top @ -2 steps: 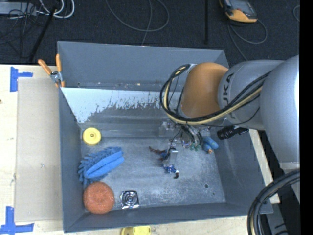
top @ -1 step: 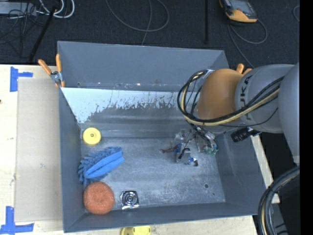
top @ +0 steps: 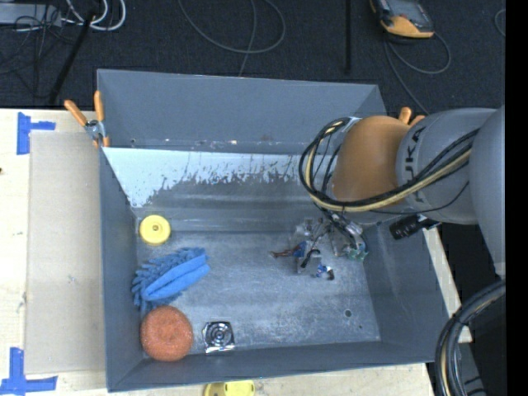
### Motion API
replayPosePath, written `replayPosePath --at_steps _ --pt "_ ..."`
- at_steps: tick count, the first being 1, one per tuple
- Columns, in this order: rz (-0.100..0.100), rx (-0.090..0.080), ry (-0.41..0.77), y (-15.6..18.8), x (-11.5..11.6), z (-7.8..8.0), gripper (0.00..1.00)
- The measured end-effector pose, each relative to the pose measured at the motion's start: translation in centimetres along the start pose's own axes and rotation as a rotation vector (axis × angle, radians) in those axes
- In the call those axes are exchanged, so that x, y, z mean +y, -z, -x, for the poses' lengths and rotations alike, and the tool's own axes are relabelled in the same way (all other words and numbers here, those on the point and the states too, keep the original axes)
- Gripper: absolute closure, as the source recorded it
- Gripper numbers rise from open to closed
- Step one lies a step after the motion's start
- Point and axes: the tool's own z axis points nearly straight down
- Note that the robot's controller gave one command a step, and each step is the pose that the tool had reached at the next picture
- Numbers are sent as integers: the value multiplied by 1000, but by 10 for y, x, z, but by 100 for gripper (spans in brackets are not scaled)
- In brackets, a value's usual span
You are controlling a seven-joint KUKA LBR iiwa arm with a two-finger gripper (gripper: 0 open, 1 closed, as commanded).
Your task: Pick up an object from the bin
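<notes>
Camera view: gripper (top: 318,254) low over bare floor, right-middle of the bin (top: 239,114), well apart from every loose thing. Claw wide or narrow: cannot tell. Left side of bin: yellow disc (top: 154,230) near the back slope; blue fuzzy duster (top: 171,276) just in front of it; orange-brown scrubber ball (top: 167,333) in the front-left corner, small silver metal piece (top: 218,335) just beside it. Arm (top: 445,163) casing reads "KU"; remaining letters hidden.

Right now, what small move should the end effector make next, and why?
Probably a shift toward the view's left, to the blue fluffy duster: the end effector is over bare bin floor, while the loose things lie further left.
</notes>
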Motion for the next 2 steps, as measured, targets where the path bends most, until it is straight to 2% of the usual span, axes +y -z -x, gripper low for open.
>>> replayPosePath --at_steps 2 --pt "-2 -2 9 -1 20 5 100"
